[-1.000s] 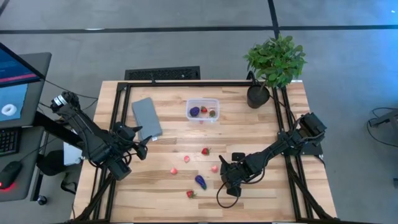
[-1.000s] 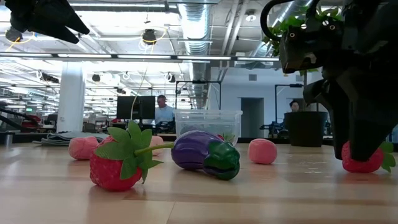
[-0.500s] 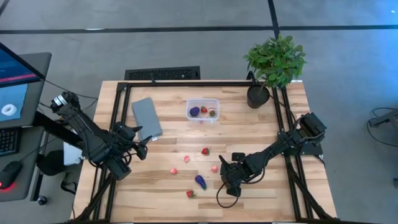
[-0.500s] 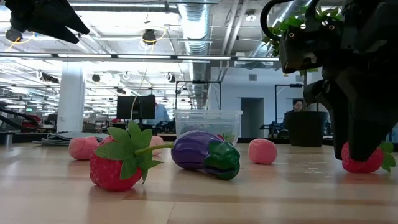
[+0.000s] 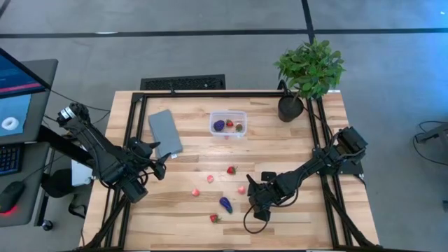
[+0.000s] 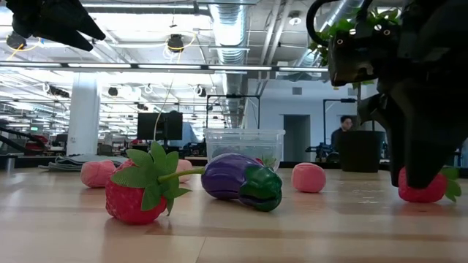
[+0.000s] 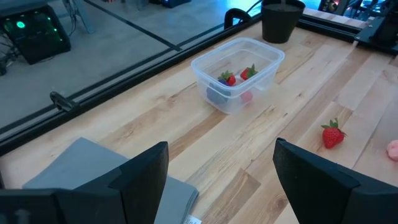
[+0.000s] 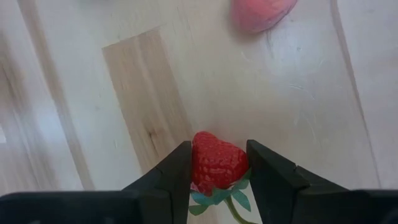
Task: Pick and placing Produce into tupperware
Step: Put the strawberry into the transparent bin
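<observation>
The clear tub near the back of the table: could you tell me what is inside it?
The clear tub holds two strawberries and a purple piece. Something reddish shows through the wall; what it is, I cannot tell.

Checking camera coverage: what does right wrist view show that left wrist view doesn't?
Only the right wrist view: the right tool shut on a strawberry, with a pink piece beyond on the wood.
Only the left wrist view: the tupperware holding produce, the grey cloth, the black pot, a loose strawberry, and the open left tool.
Both: the wooden table.
</observation>
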You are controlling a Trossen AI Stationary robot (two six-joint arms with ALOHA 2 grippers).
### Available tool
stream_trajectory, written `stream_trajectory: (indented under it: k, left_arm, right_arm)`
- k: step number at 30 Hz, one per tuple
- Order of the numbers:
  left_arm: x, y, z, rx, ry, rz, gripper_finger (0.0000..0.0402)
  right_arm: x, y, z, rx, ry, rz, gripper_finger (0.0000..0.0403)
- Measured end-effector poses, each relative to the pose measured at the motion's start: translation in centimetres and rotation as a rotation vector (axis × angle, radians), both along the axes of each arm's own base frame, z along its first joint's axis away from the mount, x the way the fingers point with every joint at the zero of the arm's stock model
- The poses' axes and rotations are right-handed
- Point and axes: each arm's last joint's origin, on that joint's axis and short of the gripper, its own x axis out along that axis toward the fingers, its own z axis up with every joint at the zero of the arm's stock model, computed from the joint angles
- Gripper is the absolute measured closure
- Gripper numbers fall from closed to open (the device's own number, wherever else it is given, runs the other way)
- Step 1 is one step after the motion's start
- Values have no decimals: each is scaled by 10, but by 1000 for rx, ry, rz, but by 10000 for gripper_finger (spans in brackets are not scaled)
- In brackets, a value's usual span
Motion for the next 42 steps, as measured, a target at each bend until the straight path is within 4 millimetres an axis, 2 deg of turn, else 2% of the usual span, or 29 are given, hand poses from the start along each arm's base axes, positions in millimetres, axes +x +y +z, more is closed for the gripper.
stream_trajectory:
  k: [29,35,42]
  left_arm:
    - [0,0,0,2,-3,0,122]
    - [0,0,0,2,-3,-1,122]
    - [0,0,0,0,-4,-1,122]
  right_arm:
    - [6,3,2,52,-67,-75,244]
    - [5,3,10,62,-96,-91,246]
    - [7,0,31,62,-211,-120,242]
